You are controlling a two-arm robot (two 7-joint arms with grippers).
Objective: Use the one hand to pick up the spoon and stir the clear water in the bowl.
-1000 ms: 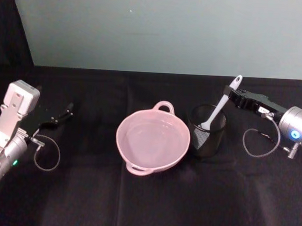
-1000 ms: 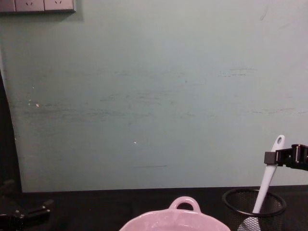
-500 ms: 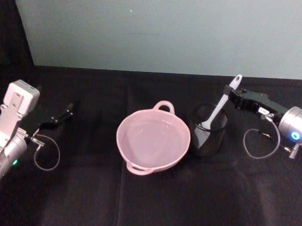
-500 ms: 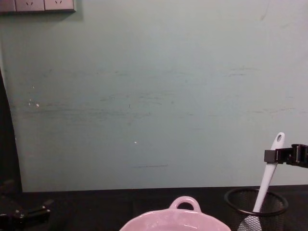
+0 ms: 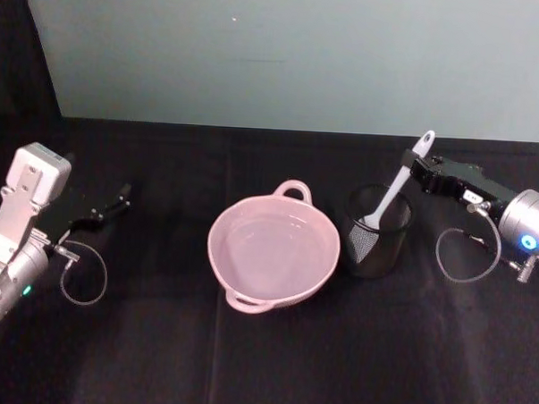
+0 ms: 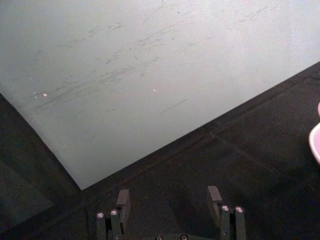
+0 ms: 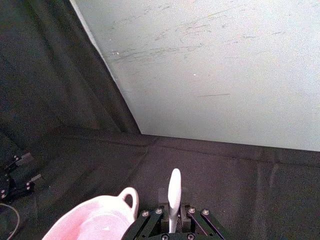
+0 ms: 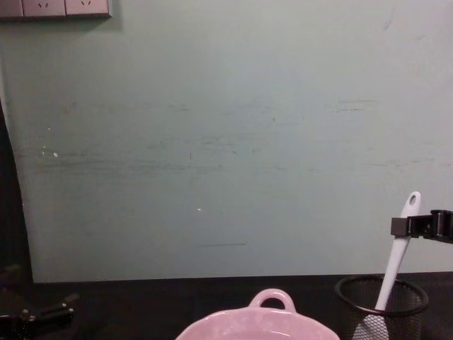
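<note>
Right gripper (image 5: 414,164) at the right of the head view, reaching in from the silver wrist with its blue ring, fingers (image 7: 161,214) closed narrow on the upper handle of the spoon (image 5: 393,190), just below the hole at the handle's end. Spoon tilted, its head down inside the black wire-mesh cup (image 5: 376,232), its handle leaning up and to the right toward the gripper. In the chest view, at the lower right edge, same grip seen from the side: right gripper (image 8: 403,227) clamped across the white spoon (image 8: 396,259), which rises out of the mesh cup (image 8: 382,303). In the right wrist view, spoon handle (image 7: 173,199) upright between the two finger bases at bottom centre, with the pink bowl (image 7: 102,220) at the lower left. Bowl (image 5: 274,250) at the centre of the head view on the black-draped bench (image 5: 262,363), just beside the cup on the cup's left, holding clear water, loop handle toward the wall. Left gripper (image 5: 117,200) at the left of the head view, low over the bench and well apart from the bowl; in the left wrist view its fingers (image 6: 123,203) spread wide with nothing between them, a sliver of the bowl's rim (image 6: 316,142) at the right edge.
</note>
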